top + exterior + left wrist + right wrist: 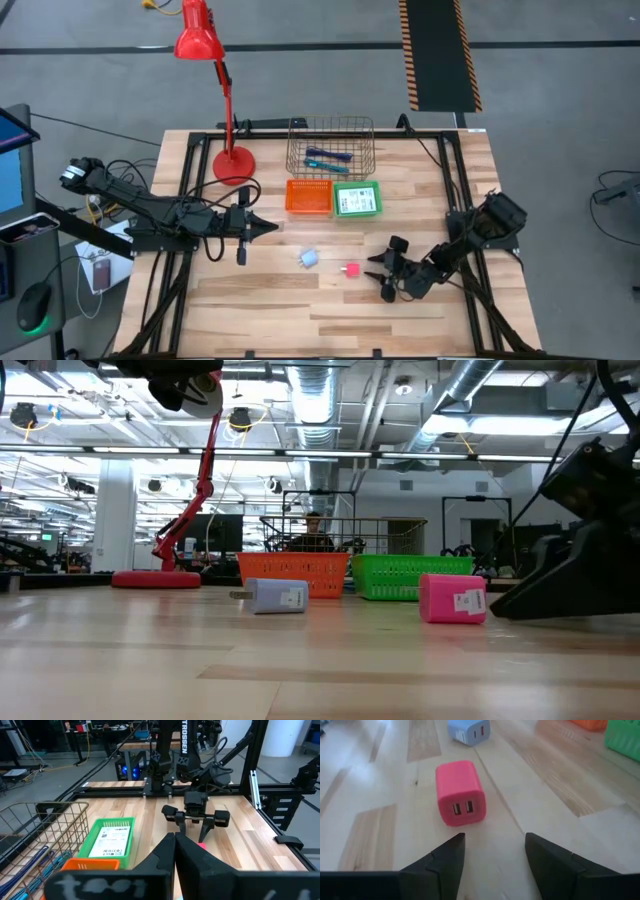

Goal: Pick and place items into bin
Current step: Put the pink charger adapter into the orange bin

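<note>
A pink block lies on the table with its two slots facing my right gripper. A pale blue lump lies just beyond it, toward the table's left. My right gripper is open, low over the table, a short way right of the pink block and touching nothing. My left gripper is shut and held above the table left of centre. Blue and teal bundles of cord lie in a wire basket. A white printed card pack sits in a green bin.
An orange bin and the green bin stand side by side in front of the wire basket at the far middle. A red desk lamp stands at the far left. Bare wood lies along the near side.
</note>
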Robot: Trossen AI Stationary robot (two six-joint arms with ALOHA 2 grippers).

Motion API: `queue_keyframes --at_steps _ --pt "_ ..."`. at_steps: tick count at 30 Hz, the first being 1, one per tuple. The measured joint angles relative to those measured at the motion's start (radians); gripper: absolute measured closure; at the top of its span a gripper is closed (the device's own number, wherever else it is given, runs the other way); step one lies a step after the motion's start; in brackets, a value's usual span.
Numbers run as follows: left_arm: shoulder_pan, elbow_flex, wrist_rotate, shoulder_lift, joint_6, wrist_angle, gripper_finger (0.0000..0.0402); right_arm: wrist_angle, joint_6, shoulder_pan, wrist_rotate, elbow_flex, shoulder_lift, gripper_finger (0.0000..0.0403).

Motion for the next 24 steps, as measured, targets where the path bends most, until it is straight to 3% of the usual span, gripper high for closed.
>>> queue_keyframes --at_steps 9,24 --pt "0.000 0.000 0.000 0.000 0.007 0.000 0.0401 0.071 -0.007 0.018 0.007 -0.015 0.030 0.0202" --pt "0.000 0.000 0.000 0.000 0.007 0.000 0.0401 0.131 -0.226 -0.001 -0.094 -0.015 0.034 0.0210"
